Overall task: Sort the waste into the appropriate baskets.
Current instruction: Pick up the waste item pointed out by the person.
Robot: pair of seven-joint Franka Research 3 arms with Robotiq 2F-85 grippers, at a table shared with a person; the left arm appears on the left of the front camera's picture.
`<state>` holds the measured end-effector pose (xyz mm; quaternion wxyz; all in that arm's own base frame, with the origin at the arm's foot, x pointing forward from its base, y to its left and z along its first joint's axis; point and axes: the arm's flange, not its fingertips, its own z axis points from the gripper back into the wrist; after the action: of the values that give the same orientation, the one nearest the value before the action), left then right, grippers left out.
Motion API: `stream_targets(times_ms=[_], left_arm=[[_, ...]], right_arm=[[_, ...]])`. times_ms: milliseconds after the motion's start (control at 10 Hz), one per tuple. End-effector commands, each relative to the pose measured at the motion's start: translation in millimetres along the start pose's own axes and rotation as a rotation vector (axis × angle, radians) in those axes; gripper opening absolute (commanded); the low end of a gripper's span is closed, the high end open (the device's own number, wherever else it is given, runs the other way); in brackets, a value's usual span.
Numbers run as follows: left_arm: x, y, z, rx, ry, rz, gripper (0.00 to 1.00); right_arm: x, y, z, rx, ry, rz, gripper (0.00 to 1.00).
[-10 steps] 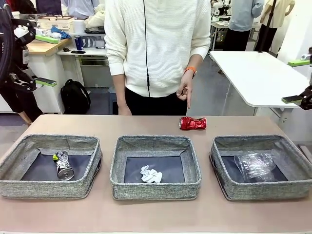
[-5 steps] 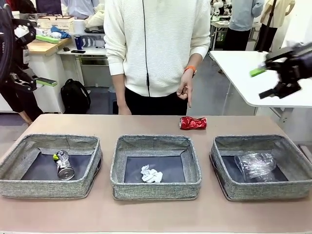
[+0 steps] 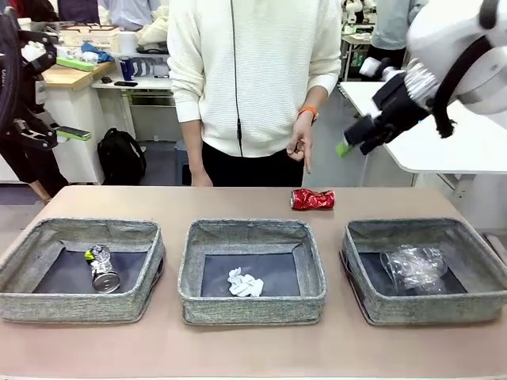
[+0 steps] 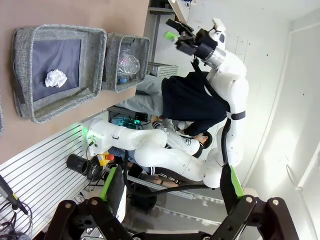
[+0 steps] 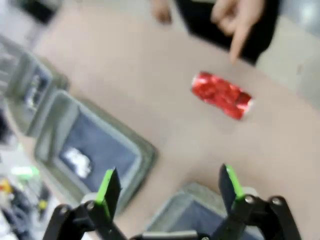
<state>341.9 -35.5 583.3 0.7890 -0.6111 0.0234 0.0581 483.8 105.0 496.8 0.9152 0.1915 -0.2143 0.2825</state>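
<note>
The crushed red can lies on its side on the bare table, beyond the gap between the middle basket and the right basket, just below the person's pointing hand. It is the one piece of waste not yet in a bin: a silver printed can sits in the left basket, a crumpled paper wad in the middle one, and clear crinkled plastic in the right.

The can is probably very light and thin-walled — dented metal that will give further under a hard squeeze, with a glossy, uneven skin that could slip or roll between pads. The best hold looks to be across its narrow width at mid-length, fingers straddling the flattened body rather than the ends.

The right gripper hangs in the air above and to the right of the can, jaws apart and empty — its wrist view shows the can ahead between the spread green pads. The left gripper is off to the side, jaws also wide apart, holding nothing.
</note>
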Motion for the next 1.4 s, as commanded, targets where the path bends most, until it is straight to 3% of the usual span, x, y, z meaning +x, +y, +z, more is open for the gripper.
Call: stream_targets(times_ms=[0,100,200,300,500,700,900,1100,1300], left_arm=[[-1.4,0.2,0.2,-0.023,0.005,-0.025,1.0],[-1.4,0.2,0.2,-0.023,0.005,-0.025,1.0],[-1.4,0.2,0.2,-0.023,0.005,-0.025,1.0],[-1.4,0.2,0.2,-0.023,0.005,-0.025,1.0],[-1.4,0.2,0.2,-0.023,0.005,-0.025,1.0],[-1.4,0.2,0.2,-0.023,0.005,-0.025,1.0],[-1.4,0.2,0.2,-0.023,0.005,-0.025,1.0],[-1.4,0.2,0.2,-0.023,0.005,-0.025,1.0],[-1.4,0.2,0.2,-0.023,0.005,-0.025,1.0]], right_arm=[[-10.7,-5.1,-2.6,-0.188,0.105,0.218,1.0],[-16.4,3.6,-7.4,-0.242,0.188,0.3,1.0],[-19.7,12.6,-12.1,-0.272,0.195,0.315,1.0],[-12.1,-1.3,-12.8,-0.134,0.176,0.223,1.0],[-12.1,-1.3,-12.8,-0.134,0.176,0.223,1.0],[-20.8,-1.6,-18.7,-0.267,0.284,0.334,1.0],[11.0,-4.0,-59.1,-0.182,0.248,0.539,1.0],[28.5,-19.2,-92.4,-0.072,0.235,0.676,1.0],[36.5,-31.3,-113.9,-0.055,0.273,0.76,1.0]])
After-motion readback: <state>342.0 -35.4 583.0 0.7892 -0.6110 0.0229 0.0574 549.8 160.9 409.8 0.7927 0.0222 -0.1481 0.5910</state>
